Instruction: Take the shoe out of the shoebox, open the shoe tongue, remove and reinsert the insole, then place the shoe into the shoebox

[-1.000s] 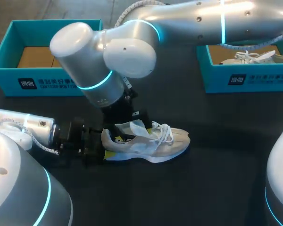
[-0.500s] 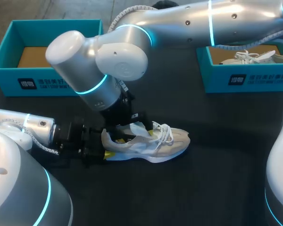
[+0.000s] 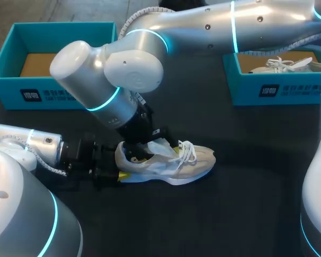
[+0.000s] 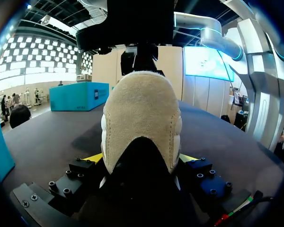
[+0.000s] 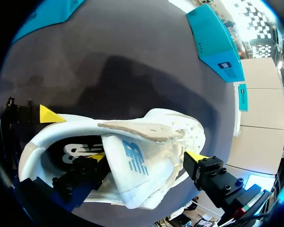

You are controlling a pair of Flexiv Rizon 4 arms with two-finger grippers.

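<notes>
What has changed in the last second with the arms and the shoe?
The right arm swung slightly leftward, while the right tool stayed at the tongue of the shoe. The left tool kept its grip on the heel, and the shoe did not shift.

The head view looks down from above and behind the robot over the dark desk (image 3: 246,176). The left wrist view sits low, close behind the heel of the shoe (image 4: 141,118), facing along the desk; the right wrist view looks down into that shoe's opening from close above, so all three share it
</notes>
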